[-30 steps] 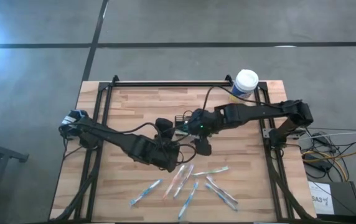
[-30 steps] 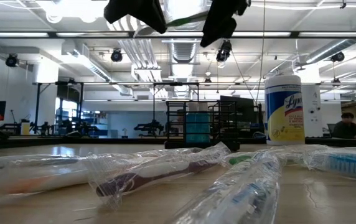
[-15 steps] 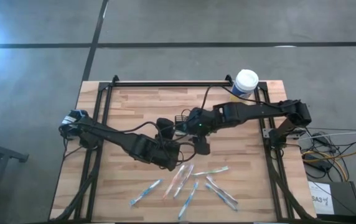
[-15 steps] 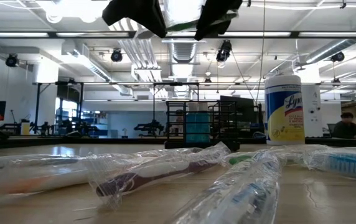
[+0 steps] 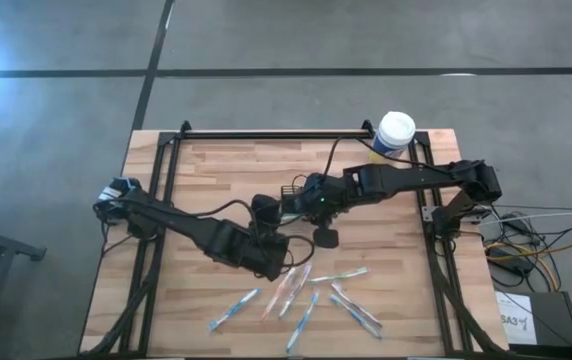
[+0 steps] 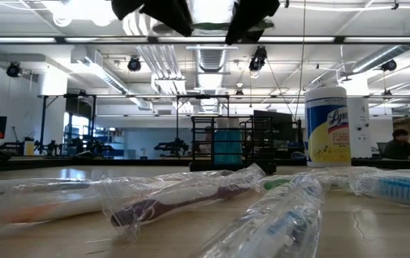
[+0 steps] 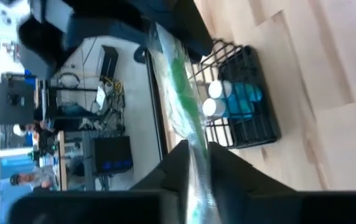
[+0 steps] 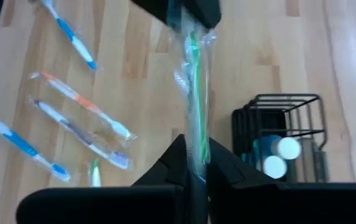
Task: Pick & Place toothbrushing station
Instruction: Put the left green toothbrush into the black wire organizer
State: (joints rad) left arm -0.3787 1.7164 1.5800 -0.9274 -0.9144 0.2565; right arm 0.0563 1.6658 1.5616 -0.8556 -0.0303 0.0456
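The right gripper [image 8: 190,167] is clamped on a wrapped green toothbrush [image 8: 195,106], whose far end sits between the left gripper [image 7: 195,163] fingers, now opening to let it go. Both hang above the bench [image 5: 216,170]. The black wire caddy [image 8: 284,140] stands just beside them.

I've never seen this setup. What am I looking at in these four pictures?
Two dark robot arms work at a wooden table. One picture looks down from above, one looks level across the tabletop, and two come from cameras on the arms' wrists. On the table lie several wrapped toothbrushes, a black wire caddy and a white-lidded canister. Raised between the arms is a wrapped green toothbrush: the right hand is shut on it, and the left hand is at its other end.
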